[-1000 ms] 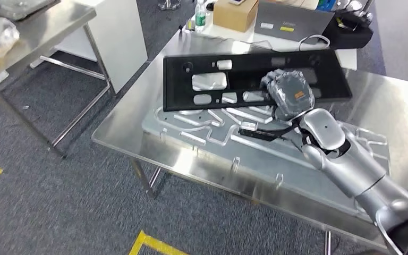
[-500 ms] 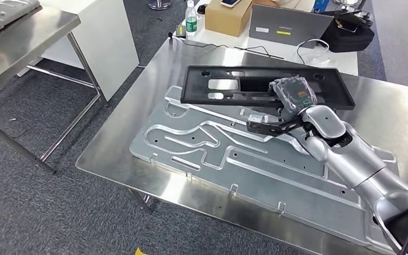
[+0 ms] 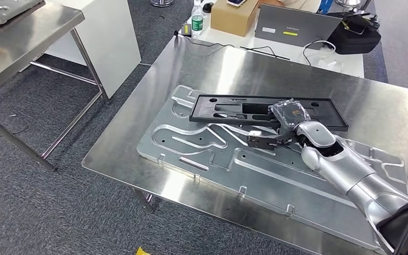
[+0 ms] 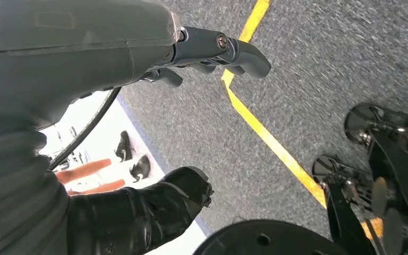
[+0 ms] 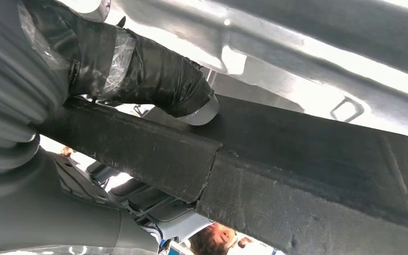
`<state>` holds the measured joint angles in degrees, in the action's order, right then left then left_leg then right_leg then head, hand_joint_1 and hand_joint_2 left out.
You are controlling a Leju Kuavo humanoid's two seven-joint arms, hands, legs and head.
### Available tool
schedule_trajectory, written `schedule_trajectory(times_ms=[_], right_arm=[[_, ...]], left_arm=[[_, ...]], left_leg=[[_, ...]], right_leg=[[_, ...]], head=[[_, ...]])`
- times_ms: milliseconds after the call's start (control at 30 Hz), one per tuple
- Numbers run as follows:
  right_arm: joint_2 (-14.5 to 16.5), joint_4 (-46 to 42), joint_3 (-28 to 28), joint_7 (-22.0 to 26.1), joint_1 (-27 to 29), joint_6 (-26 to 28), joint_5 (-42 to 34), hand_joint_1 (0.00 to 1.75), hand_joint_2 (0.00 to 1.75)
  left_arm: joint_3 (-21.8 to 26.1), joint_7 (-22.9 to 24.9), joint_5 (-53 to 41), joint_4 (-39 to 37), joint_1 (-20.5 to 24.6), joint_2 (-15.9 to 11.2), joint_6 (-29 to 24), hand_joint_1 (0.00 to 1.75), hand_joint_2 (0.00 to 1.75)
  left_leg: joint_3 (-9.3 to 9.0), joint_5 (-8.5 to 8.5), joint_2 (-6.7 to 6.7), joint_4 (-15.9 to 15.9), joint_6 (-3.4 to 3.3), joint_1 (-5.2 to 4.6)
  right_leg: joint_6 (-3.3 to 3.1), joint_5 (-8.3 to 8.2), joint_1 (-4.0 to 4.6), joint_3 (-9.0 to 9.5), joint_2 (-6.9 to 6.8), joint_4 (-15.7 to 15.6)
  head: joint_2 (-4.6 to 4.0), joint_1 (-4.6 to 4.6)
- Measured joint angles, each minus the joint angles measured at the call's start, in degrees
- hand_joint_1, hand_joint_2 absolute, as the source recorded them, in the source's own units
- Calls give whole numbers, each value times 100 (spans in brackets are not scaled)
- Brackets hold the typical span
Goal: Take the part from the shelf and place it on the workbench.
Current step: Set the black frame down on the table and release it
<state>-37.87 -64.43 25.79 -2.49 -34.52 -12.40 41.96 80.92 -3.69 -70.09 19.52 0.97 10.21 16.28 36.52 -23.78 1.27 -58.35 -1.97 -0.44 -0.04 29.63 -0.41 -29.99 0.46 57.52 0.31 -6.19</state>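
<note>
The part is a long black panel (image 3: 228, 109) with several cut-outs, lying low and nearly flat over the far side of a silver metal fixture plate (image 3: 276, 178) on the steel workbench (image 3: 218, 64). My right hand (image 3: 289, 118) grips the panel's near edge right of its middle, the silver forearm reaching in from the lower right. Up close in the right wrist view, the thumb (image 5: 154, 74) presses on the panel's black edge (image 5: 308, 175). My left hand (image 4: 138, 48) hangs over grey floor with fingers apart, holding nothing.
A cardboard box (image 3: 237, 13), a bottle (image 3: 197, 18), a grey laptop (image 3: 292, 24) and a black bag (image 3: 353, 34) stand on a white table behind the workbench. Another steel table (image 3: 26, 32) is at the left. Yellow floor tape (image 4: 255, 117) runs under the left hand.
The camera view has shifted. The black panel has come down from a raised, tilted position to lie low over the fixture plate, still in my right hand.
</note>
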Motion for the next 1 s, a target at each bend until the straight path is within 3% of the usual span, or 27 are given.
schedule_trajectory(times_ms=[267, 400, 533, 567, 700, 933, 1000], right_arm=[[79, -278, 249, -146, 101, -621, -515, 175, 175], [121, -673, 545, -272, 311, -589, -883, 175, 175], [245, -913, 752, -379, 468, -425, -937, 0, 0], [272, -942, 784, -395, 494, -402, -947, 0, 0], [410, -1014, 873, -421, 581, -340, -979, 0, 0], [1044, -1172, 986, -488, 814, 151, -992, 0, 0], [1119, -1315, 986, -446, 903, 263, -1082, 0, 0]], left_arm=[[2, 11, 363, 0, -2, 11, -1, 0, 175], [1, 16, 515, 0, 0, 39, 3, 0, 175], [1, 10, 611, 0, 4, 60, 21, 0, 175], [1, 9, 624, 0, 3, 63, 26, 0, 175], [2, 9, 726, 0, -7, 66, 39, 0, 0], [2, 147, 930, 104, -16, 83, 119, 0, 0], [2, 162, 924, 156, -26, 99, 126, 0, 0]], left_leg=[[-53, 7, -17, 1, -9, 6], [-87, -5, -47, 4, 6, 15], [-124, -12, -74, 10, 11, 26], [-130, -13, -74, 11, 12, 30], [-138, -11, -73, 14, 17, 37], [-142, -9, -75, 11, 20, 48], [-136, -14, -66, -6, -12, 32]], right_leg=[[11, -8, 11, 41, 12, 3], [11, -7, 26, 63, 45, 5], [7, -2, 30, 85, 60, 5], [5, 0, 33, 90, 57, 5], [3, 0, 44, 101, 54, 6], [-4, -4, 55, 103, 57, 8], [12, -15, 30, 108, 57, -17]], head=[[0, 0], [0, -1], [0, -1], [0, -1], [-1, 0], [0, -1], [0, -1]])
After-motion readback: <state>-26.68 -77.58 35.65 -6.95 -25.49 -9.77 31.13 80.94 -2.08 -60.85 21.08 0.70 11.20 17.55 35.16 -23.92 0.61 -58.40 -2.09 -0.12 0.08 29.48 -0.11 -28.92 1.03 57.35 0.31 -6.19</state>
